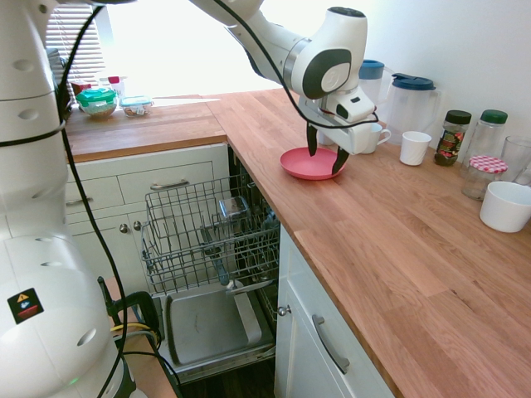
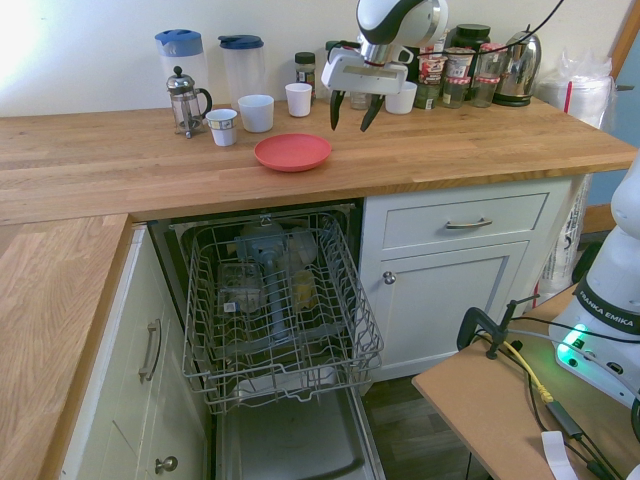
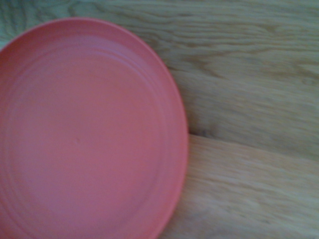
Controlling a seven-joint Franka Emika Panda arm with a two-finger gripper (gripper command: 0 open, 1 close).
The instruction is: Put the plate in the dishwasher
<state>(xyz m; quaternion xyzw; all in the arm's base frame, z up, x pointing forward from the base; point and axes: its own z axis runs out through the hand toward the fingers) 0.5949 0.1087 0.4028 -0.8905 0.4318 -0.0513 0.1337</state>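
While open, hand (image 2: 351, 122) hovers well above plate's edge.

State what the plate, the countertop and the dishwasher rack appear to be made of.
Plate: probably plastic, matte coral-pink with faint concentric rings and no glassy shine. Countertop: wood, warm brown with visible grain and plank joints. Dishwasher rack: thin grey wire grid, apparently metal, possibly coated.

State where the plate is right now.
The plate lies flat on the wooden counter, above the open dishwasher, in front of the mugs.
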